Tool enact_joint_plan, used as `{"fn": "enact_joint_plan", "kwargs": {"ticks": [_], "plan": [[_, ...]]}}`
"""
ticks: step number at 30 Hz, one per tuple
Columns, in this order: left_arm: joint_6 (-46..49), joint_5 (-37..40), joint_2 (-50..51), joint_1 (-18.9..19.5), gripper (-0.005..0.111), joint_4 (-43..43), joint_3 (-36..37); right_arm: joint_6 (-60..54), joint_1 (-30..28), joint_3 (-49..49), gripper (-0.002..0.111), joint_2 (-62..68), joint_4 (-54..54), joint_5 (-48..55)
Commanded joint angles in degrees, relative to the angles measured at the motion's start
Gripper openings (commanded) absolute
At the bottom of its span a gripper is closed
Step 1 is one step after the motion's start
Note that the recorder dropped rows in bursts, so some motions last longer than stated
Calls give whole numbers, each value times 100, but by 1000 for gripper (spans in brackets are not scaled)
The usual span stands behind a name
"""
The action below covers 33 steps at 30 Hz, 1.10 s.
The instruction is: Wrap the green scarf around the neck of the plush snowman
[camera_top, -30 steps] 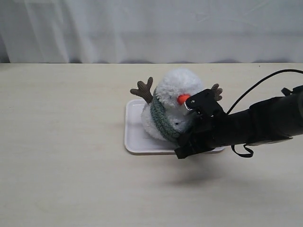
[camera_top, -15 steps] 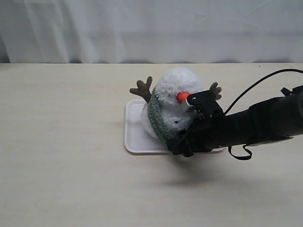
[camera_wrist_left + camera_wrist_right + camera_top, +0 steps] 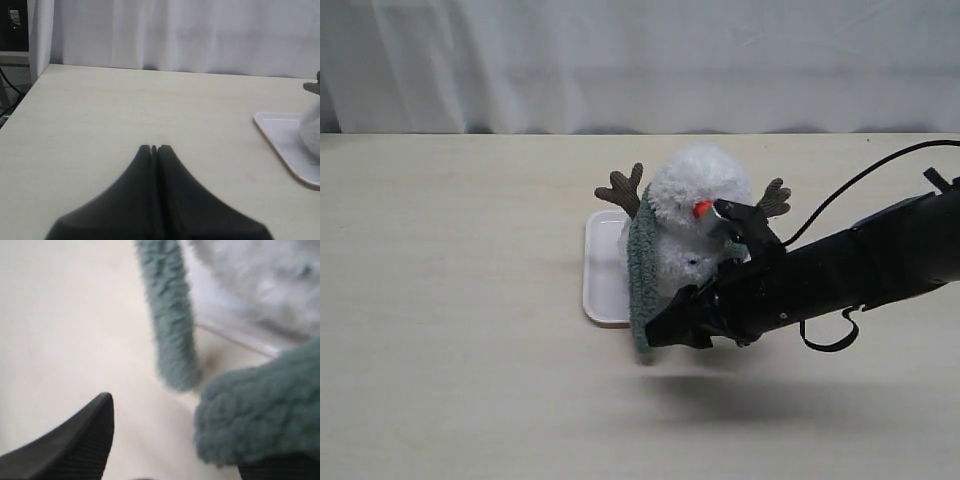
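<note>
Exterior view. The long grey-green ribbed knitted scarf (image 3: 642, 285) sits at frame centre, passing around the neck (image 3: 670, 235) of the small fluffy white plush snowman (image 3: 698, 185). One length hangs down the figure's left-of-frame side and runs past the near edge of the flat white rectangular tray (image 3: 603, 285). Its rounded end is over the desk (image 3: 460, 300); we cannot confirm contact there. The snowman stands upright on the tray, orange nose (image 3: 702, 209) facing lower right, brown twig arms raised on either side.

The right end effector (image 3: 665, 322) reaches in from the right of the frame, low in front of the snowman's body and just beside the hanging length.

Right wrist view. Jaws are spread wide. The scarf's other end lies bunched on one finger; the other finger (image 3: 75, 440) is well apart from it. Nothing is pinched.

Left wrist view. The left end effector (image 3: 154, 148) has its fingers pressed together, nothing between them, over bare desk, well apart from the tray.

White curtain (image 3: 640, 60) across the top of the frame.
</note>
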Motion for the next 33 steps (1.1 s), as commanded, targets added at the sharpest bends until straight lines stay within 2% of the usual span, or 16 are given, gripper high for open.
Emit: {"fn": "enact_joint_plan", "kwargs": {"ticks": [1,7,9,12,15,17,23,29,33], "plan": [[0,-49,-15,-44,0,19,19,346,8,-7,61,-40,-229,1101],[0,-49,-15,-44,0,19,19,335,8,-7,60,-40,-179,2168],[0,-49,-15,-44,0,19,19,314,8,-7,55,-78,-169,2463],[0,-49,-15,-44,0,19,19,278,8,-7,40,-270,-184,2580],[0,-49,-15,-44,0,19,19,101,8,-7,13,-898,-184,2580],[0,-49,-15,-44,0,19,19,43,8,-7,4,-1361,-184,2556],[0,-49,-15,-44,0,19,19,-3,8,-7,4,-2894,-250,1858],[0,-49,-15,-44,0,19,19,67,8,3,4,-4496,-805,1029],[0,-49,-15,-44,0,19,19,479,8,3,4,-5327,-1097,448]]}}
